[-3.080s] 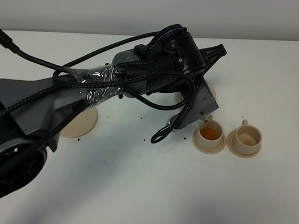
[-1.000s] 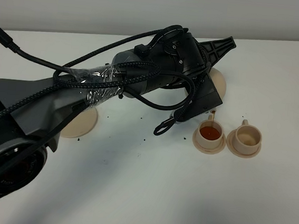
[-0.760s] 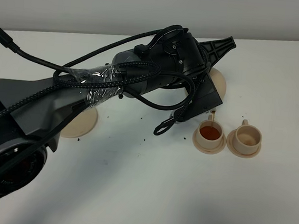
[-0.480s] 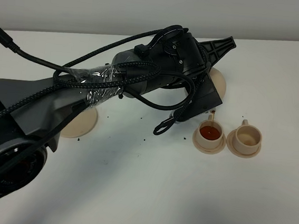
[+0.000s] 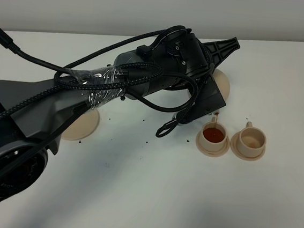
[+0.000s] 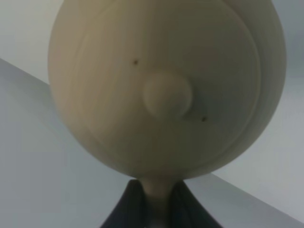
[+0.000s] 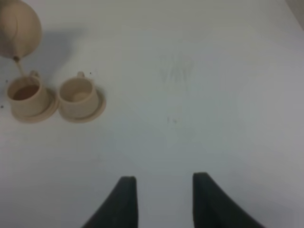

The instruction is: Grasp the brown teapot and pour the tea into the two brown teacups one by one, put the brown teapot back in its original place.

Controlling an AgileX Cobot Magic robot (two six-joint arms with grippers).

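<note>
White table offers open room across the near half and to the right of the cups. Midway, one teacup holds amber tea and the other teacup stands just beside it. The dish lies well apart on the left. Farther back, the round pale tan teapot hangs tilted over the filled cup. The left gripper is clenched on the pot. The right gripper stands parted, holding nothing.

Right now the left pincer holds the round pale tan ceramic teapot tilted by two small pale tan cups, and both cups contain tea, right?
Not both. The exterior high view shows tea only in the small pale tan cup nearer the round pale tan ceramic teapot; the other cup is empty. The left pincer does hold the teapot tilted.
</note>
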